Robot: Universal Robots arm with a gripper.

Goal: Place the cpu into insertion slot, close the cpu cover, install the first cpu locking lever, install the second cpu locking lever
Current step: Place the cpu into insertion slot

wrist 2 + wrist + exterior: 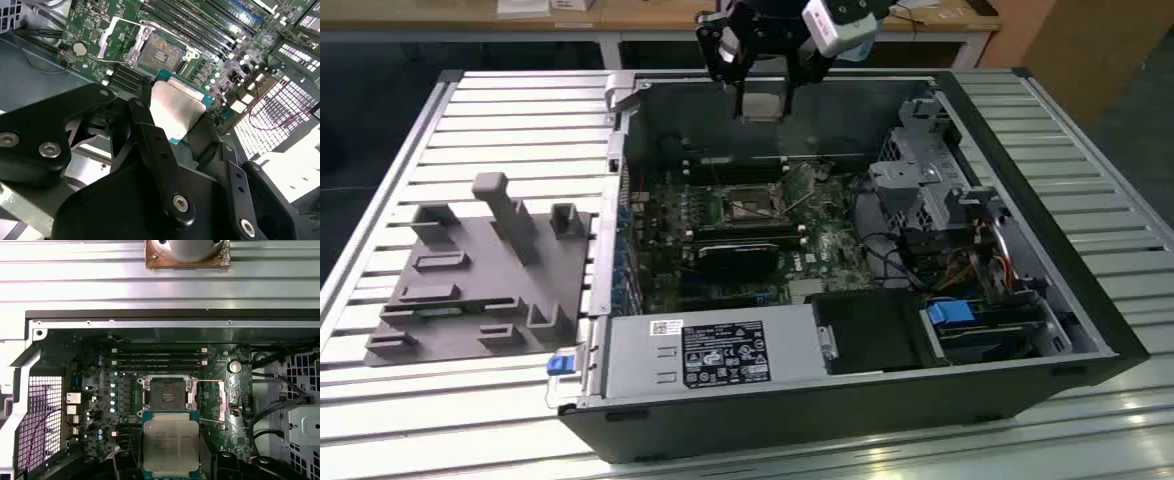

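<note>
Hand is clamped on the cpu high over the computer case in the exterior view, while the first wrist view shows the insertion slot uncovered, apart from the cpu.

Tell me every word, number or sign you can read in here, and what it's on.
Nothing can be read clearly.
Big black label on the grey box: print and symbols, too small to read.
Small white sticker on the same box: too small.
Top of the chip: faint lines of print, blurred.
Green board: tiny markings, unreadable.
</note>
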